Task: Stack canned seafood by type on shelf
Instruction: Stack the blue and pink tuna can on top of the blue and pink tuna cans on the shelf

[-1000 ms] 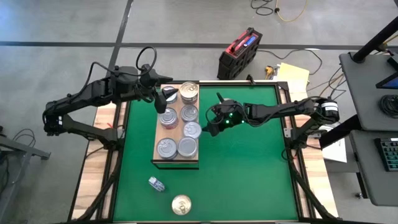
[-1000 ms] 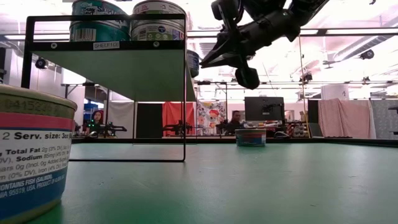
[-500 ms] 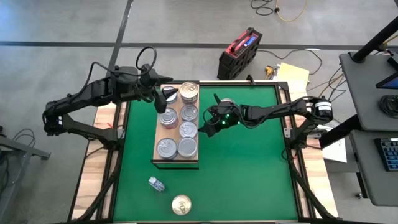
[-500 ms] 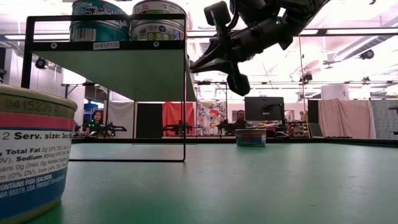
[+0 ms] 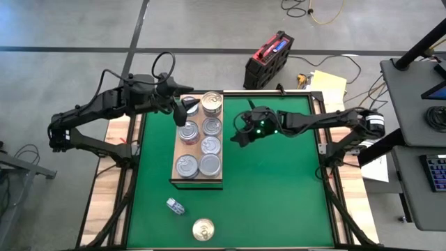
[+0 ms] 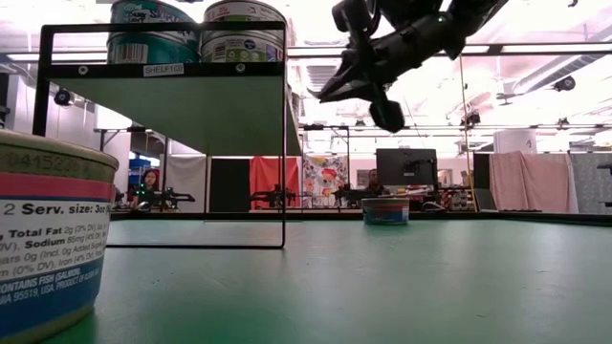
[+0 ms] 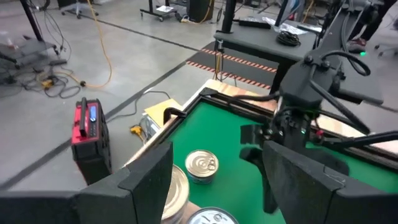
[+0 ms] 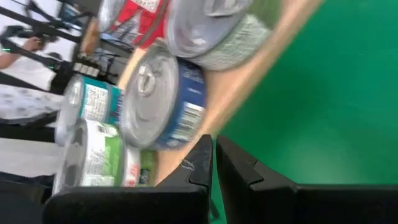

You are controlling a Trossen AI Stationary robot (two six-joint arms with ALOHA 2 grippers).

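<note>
Right tool (image 5: 239, 137) empty, fingers closed, hovering just beside the shelf (image 5: 198, 180), left tool (image 5: 182, 109) open over the shelf's far corner, holding nothing, at least nine tins (image 5: 199, 143) on the shelf, gold-lid tin (image 5: 203, 229) and small tin (image 5: 175, 206) on the green bench (image 5: 279, 195)

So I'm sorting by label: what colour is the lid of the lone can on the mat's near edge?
Gold-toned lid on that can, clearest in the high view.
</note>
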